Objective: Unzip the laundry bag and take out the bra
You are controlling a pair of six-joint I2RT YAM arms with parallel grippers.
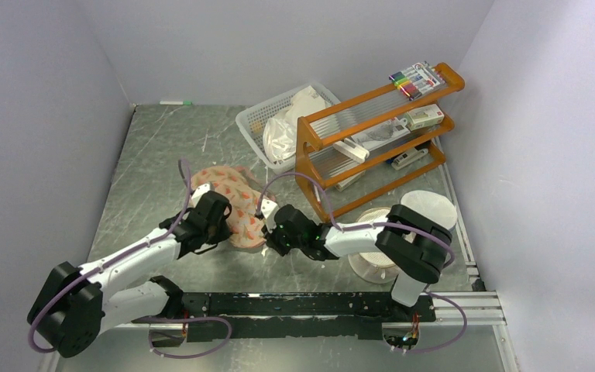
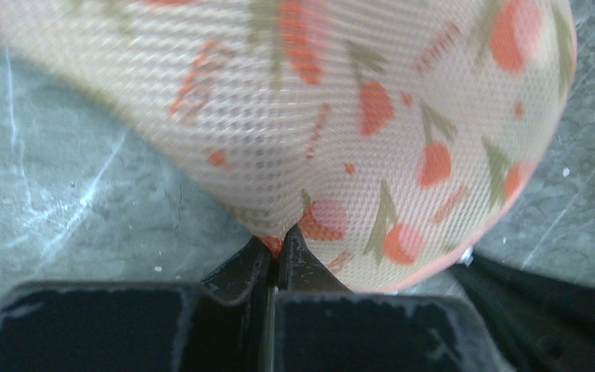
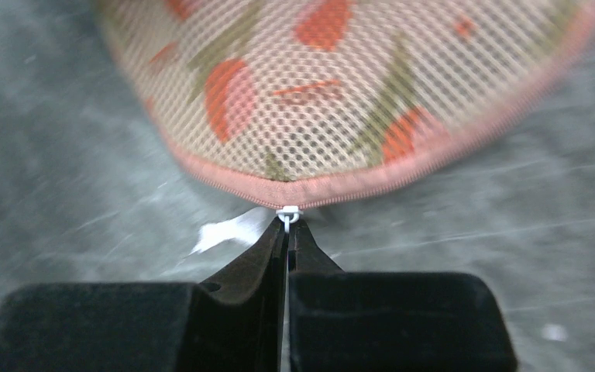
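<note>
The laundry bag is a peach mesh pouch with red-orange flower print and a pink zip rim, lying mid-table. It shows in the upper part of the left wrist view and the right wrist view. My left gripper is shut on a pinch of the bag's mesh at its near left side. My right gripper is shut on the white zip pull at the bag's near right rim. The zip looks closed along the rim. The bra is hidden.
A white basket with clear plastic bags stands at the back. An orange wooden rack with markers and small items stands to its right. A white round mesh drum sits behind my right arm. Grey walls enclose the table.
</note>
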